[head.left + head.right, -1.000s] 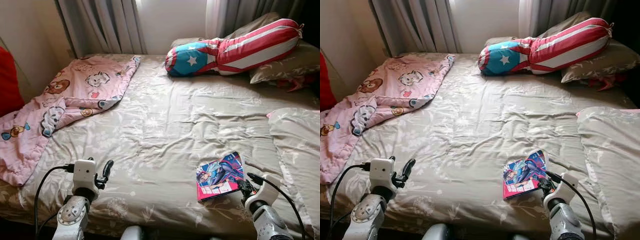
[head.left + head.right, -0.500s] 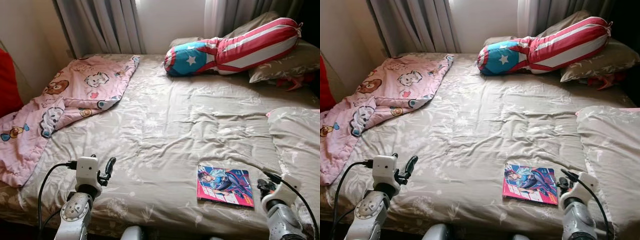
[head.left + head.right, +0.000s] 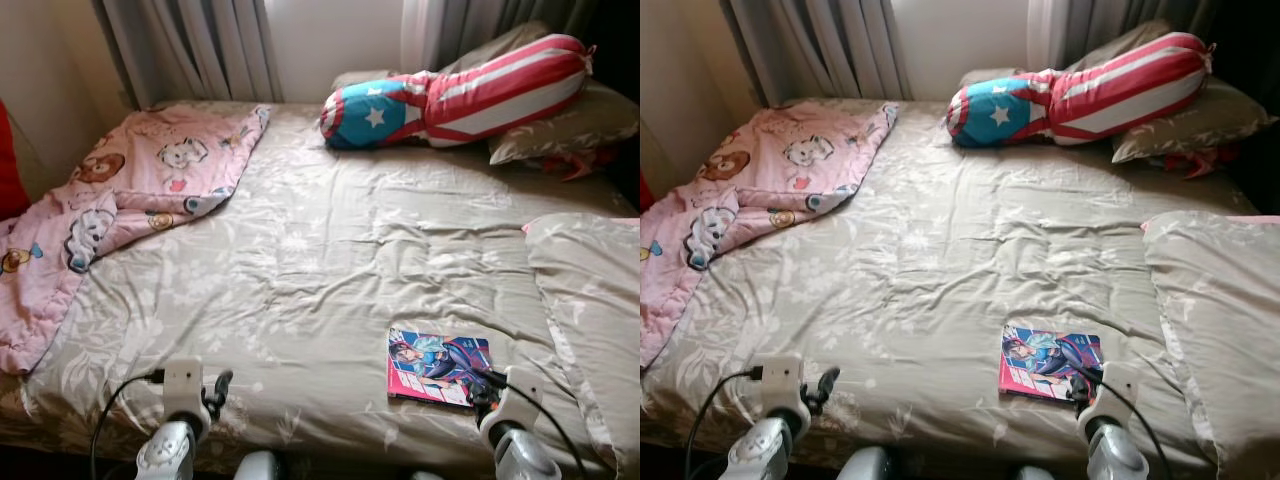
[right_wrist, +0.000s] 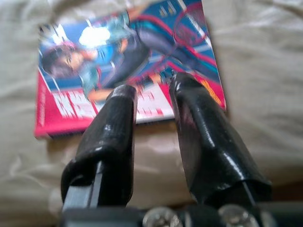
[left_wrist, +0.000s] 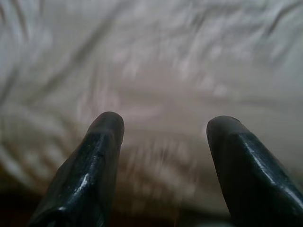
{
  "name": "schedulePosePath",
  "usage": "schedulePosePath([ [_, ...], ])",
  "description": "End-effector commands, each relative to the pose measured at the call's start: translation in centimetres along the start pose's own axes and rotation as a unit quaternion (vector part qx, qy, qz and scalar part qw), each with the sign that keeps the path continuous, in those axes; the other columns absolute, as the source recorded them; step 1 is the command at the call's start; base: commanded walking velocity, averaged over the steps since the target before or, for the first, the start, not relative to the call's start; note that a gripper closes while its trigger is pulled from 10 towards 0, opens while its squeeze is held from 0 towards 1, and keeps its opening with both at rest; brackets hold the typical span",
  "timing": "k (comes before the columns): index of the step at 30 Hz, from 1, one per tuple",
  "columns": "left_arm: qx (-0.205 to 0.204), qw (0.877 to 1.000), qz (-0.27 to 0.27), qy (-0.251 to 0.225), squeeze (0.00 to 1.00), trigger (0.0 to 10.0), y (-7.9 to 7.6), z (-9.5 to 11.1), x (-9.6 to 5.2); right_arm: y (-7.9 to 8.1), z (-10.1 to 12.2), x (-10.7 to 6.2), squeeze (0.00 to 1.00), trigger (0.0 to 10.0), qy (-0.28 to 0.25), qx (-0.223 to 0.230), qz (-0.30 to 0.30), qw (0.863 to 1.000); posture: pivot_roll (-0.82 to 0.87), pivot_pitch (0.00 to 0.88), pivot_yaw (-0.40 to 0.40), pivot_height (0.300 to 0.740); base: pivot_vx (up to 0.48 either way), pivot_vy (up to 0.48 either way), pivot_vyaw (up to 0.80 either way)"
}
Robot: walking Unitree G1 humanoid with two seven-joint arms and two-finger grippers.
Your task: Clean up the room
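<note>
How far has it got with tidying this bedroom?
Little looks done yet. The comic book lies flat on the bed, and the right gripper hovers at its near edge, fingers slightly apart, holding nothing. The left gripper is open over bare sheet. Left to do: the pink blanket is crumpled in a corner, and the striped cushion lies askew on the pillows.

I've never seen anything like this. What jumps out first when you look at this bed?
Brightest is the star-and-stripes bolster pillow lying across the head of the bed, with the pink cartoon blanket crumpled along the robot's left side. Near the foot, a colourful comic book lies flat on the grey floral bedspread, and the right gripper hovers at its near edge, fingers slightly parted. The left gripper hangs open over bare bedding.
</note>
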State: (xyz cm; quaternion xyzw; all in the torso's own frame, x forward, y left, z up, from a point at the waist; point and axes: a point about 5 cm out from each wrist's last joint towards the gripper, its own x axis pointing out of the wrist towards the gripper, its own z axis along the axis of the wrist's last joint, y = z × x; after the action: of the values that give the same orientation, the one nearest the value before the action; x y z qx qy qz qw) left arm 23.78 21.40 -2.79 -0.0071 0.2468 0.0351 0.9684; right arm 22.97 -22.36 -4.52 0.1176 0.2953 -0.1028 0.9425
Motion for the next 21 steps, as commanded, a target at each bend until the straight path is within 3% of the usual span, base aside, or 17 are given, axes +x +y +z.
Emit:
schedulePosePath([
  [1, 0.014, 0.999, -0.004, 0.048, 0.00, 10.0, 0.0, -1.7, -0.3, 0.1, -1.9, -0.5, 0.00, 10.0, 0.037, -0.007, -0.003, 0.999, -0.02, 0.000, -0.015, 0.662, 0.000, 0.000, 0.00],
  [10, 0.078, 0.987, -0.048, 0.134, 0.00, 10.0, -1.9, -4.7, -1.0, -0.4, -4.7, -1.6, 0.00, 10.0, 0.099, 0.000, -0.020, 0.995, -0.02, 0.000, -0.024, 0.727, 0.000, 0.000, 0.00],
  [14, 0.083, 0.981, -0.050, 0.165, 0.00, 10.0, -2.3, -5.8, -1.4, -0.9, -5.0, -1.8, 0.00, 10.0, 0.109, -0.006, -0.020, 0.994, -0.04, 0.000, -0.010, 0.740, 0.000, 0.000, 0.00],
  [17, 0.071, 0.981, -0.038, 0.179, 0.00, 10.0, -2.2, -6.4, -1.7, -1.7, -5.1, -2.1, 0.00, 10.0, 0.106, 0.026, -0.034, 0.993, -0.05, 0.000, 0.014, 0.740, 0.000, 0.000, 0.00],
  [21, 0.062, 0.981, -0.032, 0.181, 0.00, 10.0, -2.2, -6.5, -1.8, -2.7, -5.6, -2.5, 0.00, 10.0, 0.118, 0.029, -0.060, 0.991, -0.05, 0.000, 0.029, 0.740, 0.000, 0.000, 0.00],
])
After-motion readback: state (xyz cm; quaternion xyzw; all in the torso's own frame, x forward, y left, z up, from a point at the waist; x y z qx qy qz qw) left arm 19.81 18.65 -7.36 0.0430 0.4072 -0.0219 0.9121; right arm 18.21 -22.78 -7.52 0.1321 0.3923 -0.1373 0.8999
